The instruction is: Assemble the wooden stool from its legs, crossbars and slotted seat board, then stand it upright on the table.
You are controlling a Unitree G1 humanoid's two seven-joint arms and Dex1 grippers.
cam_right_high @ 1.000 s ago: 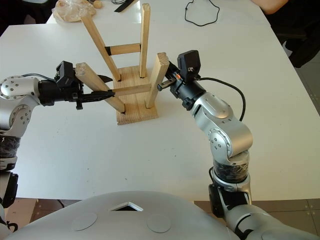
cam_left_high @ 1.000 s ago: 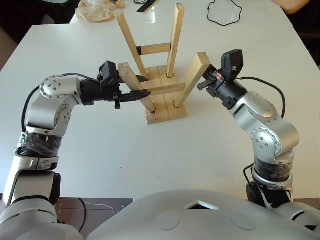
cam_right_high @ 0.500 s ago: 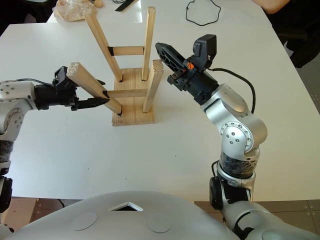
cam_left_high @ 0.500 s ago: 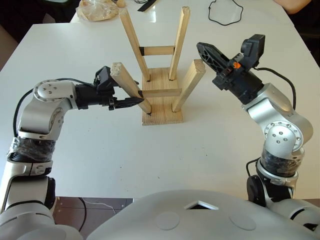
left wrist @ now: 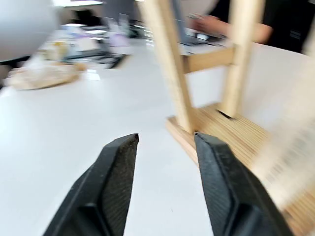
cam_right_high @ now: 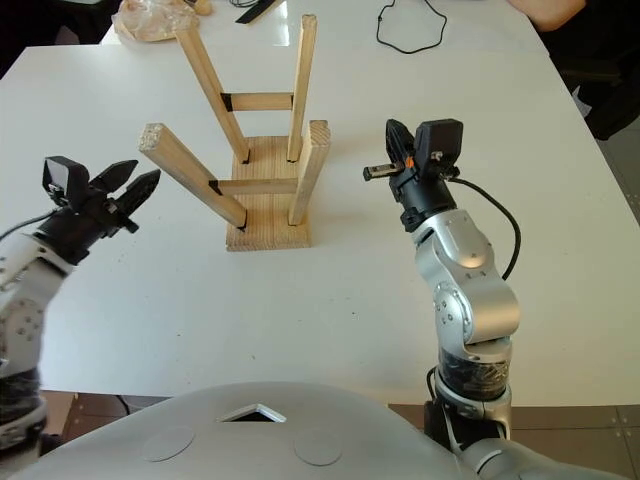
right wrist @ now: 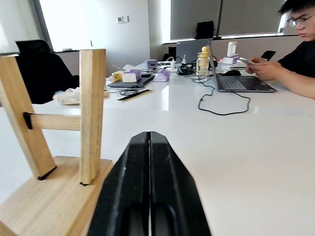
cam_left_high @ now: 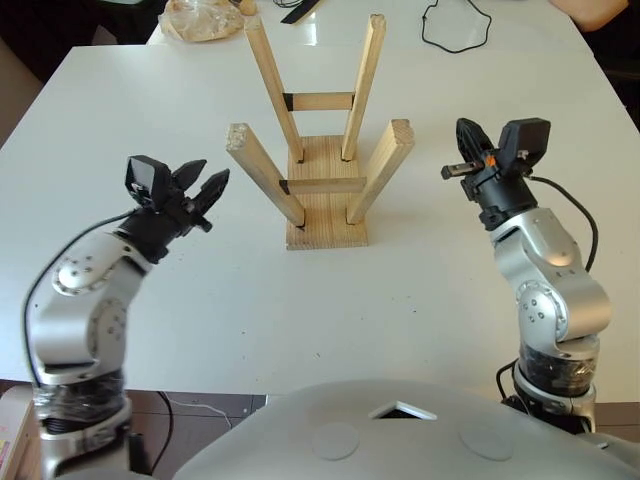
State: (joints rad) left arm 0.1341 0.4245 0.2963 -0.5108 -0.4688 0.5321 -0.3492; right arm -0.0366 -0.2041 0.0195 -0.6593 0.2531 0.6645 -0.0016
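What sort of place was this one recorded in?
Most likely an office or meeting room: a long white table, an open laptop with a cable beside it, and a black office chair.

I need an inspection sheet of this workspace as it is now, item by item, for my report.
Surface: white table.
Job's things: stool upside down, seat board flat on the table, four legs up, crossbars fitted; not yet upright.
Clutter: crumpled bag at the far edge.
Grippers: left gripper open, apart from the stool; right gripper shut, holding nothing, apart.
Cables: black cable looped at the far edge.
Surroundings: laptop, office chair.
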